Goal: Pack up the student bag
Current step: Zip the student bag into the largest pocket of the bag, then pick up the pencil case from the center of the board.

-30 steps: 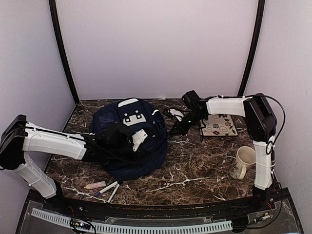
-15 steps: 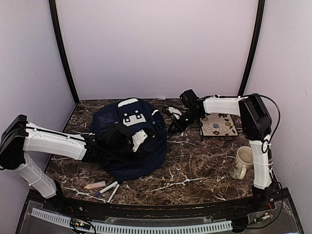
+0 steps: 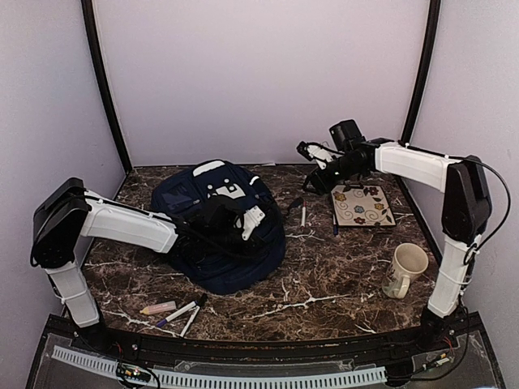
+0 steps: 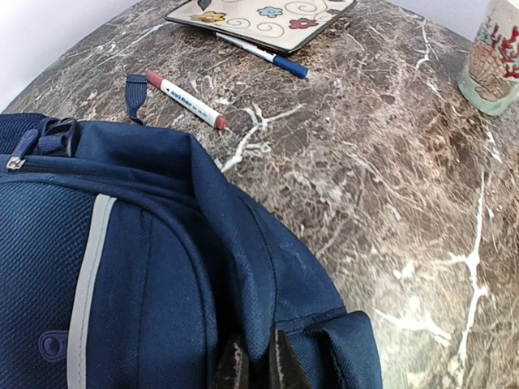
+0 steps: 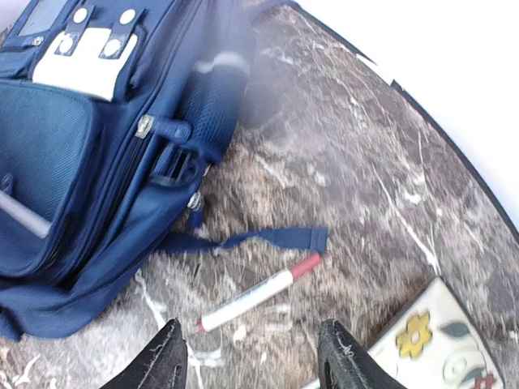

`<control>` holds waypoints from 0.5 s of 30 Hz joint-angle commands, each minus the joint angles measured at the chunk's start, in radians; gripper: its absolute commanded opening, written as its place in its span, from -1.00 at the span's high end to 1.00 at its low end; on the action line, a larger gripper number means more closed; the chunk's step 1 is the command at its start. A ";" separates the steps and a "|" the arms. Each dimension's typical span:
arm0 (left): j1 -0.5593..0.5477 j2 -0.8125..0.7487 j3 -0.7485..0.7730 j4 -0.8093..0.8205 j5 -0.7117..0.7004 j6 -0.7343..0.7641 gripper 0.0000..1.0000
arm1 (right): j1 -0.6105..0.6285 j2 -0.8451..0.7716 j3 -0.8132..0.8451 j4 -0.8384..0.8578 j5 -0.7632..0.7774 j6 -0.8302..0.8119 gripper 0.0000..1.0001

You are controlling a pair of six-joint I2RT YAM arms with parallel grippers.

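Note:
The student bag (image 3: 217, 235), navy with white patches, lies left of centre on the marble table (image 3: 340, 284). My left gripper (image 3: 248, 224) rests on its right side. In the left wrist view this gripper (image 4: 255, 366) is shut on a fold of the student bag's (image 4: 146, 267) fabric. My right gripper (image 3: 313, 166) hangs open above the table's back right. In the right wrist view it (image 5: 255, 365) stands open and empty above a red-capped white marker (image 5: 258, 293), beside the student bag's (image 5: 89, 138) loose strap (image 5: 259, 238).
A flowered notebook (image 3: 362, 205) lies at the back right, with a blue pen (image 3: 335, 223) along its left edge. A cream mug (image 3: 403, 269) stands on the right. The red-capped marker (image 3: 302, 215) lies between bag and notebook. Markers (image 3: 174, 310) lie near the front left edge.
My right gripper has opened and risen up and back from the bag's right side, uncovering the red-capped marker on the table. My left gripper has shifted right with the bag's fabric.

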 commanded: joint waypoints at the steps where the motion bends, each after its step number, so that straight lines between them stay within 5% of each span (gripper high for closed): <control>1: 0.017 0.044 0.055 0.043 0.005 0.020 1.00 | -0.012 -0.034 -0.063 -0.124 0.070 0.023 -0.08; 4: 0.016 0.041 0.043 0.022 0.000 0.005 0.87 | -0.035 -0.053 -0.115 -0.167 0.109 0.048 0.01; 10: 0.016 -0.070 -0.062 0.058 -0.013 -0.073 0.17 | -0.080 -0.077 -0.223 -0.208 0.098 0.080 0.10; 15: 0.016 -0.147 -0.127 0.091 -0.040 -0.108 0.11 | -0.081 -0.062 -0.248 -0.217 0.118 0.080 0.12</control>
